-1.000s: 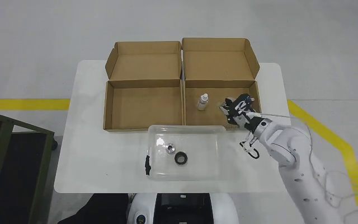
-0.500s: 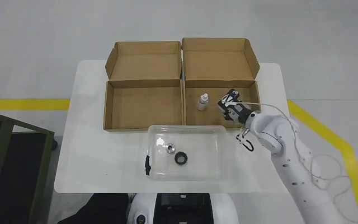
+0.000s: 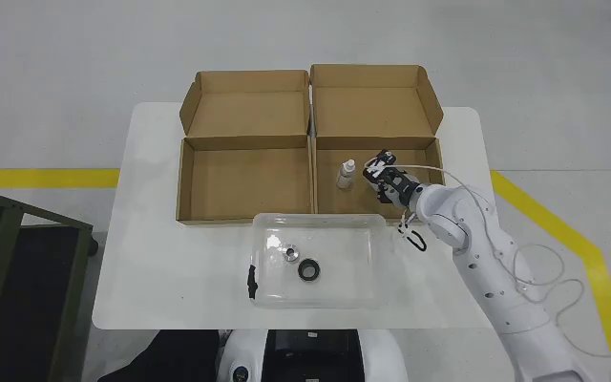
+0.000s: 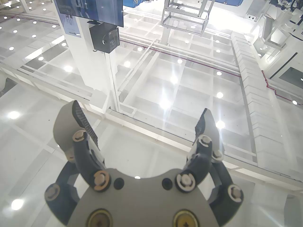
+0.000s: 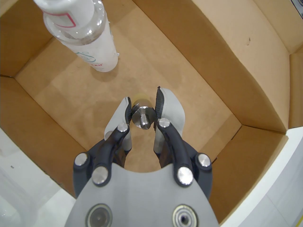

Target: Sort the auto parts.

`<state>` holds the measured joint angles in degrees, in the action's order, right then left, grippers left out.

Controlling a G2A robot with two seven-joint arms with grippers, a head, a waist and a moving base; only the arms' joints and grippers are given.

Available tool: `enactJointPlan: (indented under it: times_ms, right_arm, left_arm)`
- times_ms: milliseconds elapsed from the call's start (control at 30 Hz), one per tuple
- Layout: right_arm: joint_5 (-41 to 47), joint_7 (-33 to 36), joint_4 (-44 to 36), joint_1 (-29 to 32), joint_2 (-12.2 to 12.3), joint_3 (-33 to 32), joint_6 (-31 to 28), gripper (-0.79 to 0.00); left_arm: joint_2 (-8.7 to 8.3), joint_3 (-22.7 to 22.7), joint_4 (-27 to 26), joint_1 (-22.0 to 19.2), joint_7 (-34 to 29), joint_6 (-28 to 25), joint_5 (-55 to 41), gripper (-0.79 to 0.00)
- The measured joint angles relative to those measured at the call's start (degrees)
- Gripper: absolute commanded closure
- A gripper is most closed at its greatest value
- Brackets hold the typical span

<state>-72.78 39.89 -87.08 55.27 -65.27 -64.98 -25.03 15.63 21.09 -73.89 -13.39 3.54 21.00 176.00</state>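
My right gripper (image 5: 142,106) (image 3: 379,170) hangs inside the right cardboard box (image 3: 430,153), shut on a small metal bolt-like part (image 5: 141,115) with a threaded stud. A clear bottle with a white cap (image 5: 78,27) (image 3: 345,173) stands upright in the same box, a short way from the gripper. The left cardboard box (image 3: 246,181) holds nothing I can see. A clear plastic tray (image 3: 318,286) in front of the boxes holds a metal ring part (image 3: 288,254) and a black ring (image 3: 308,271). My left gripper (image 4: 142,121) points up at a ceiling, open, with nothing between its fingers.
Both boxes have their lids (image 3: 377,95) folded back at the far side. A small black part (image 3: 251,283) lies at the tray's left edge. The white table (image 3: 153,267) has bare room to the left of the tray and boxes.
My right arm has moved leftward and farther into the right box, toward the bottle, with the metal part held in its gripper.
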Motion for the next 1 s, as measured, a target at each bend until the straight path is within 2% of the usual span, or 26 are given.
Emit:
enactJointPlan:
  times_ms: [167, 300, 367, 433, 467, 633, 833, 1000]
  right_arm:
    - [0.25, 0.54, 1.56, -1.27, -0.44, 1.53, 0.44, -0.089]
    - [0.41, 0.83, 2.76, -2.34, -0.82, 2.76, 0.81, -0.200]
    - [0.57, 0.83, 3.23, -2.84, -0.99, 3.19, 0.99, -0.314]
    - [0.72, 0.65, 3.23, -3.16, -1.10, 3.38, 1.11, -0.382]
    - [0.74, 0.55, 3.03, -3.24, -1.13, 3.42, 1.16, -0.520]
    - [0.49, -0.03, 0.70, -2.62, -1.03, 2.88, 1.16, -0.699]
    - [0.07, -0.96, -5.57, 0.53, -0.35, 0.31, 0.70, -0.779]
    - [0.25, -2.14, -13.29, 5.45, 0.53, -3.01, -0.75, -0.785]
  left_arm:
    - [0.00, 0.00, 0.00, 0.00, 0.00, 0.00, 0.00, -0.785]
    - [0.00, 0.00, 0.00, 0.00, 0.00, 0.00, 0.00, -0.785]
    - [0.00, 0.00, 0.00, 0.00, 0.00, 0.00, 0.00, -0.785]
    - [0.00, 0.00, 0.00, 0.00, 0.00, 0.00, 0.00, -0.785]
    - [0.00, 0.00, 0.00, 0.00, 0.00, 0.00, 0.00, -0.785]
    - [0.00, 0.00, 0.00, 0.00, 0.00, 0.00, 0.00, -0.785]
    - [0.00, 0.00, 0.00, 0.00, 0.00, 0.00, 0.00, -0.785]
    - [0.00, 0.00, 0.00, 0.00, 0.00, 0.00, 0.00, -0.785]
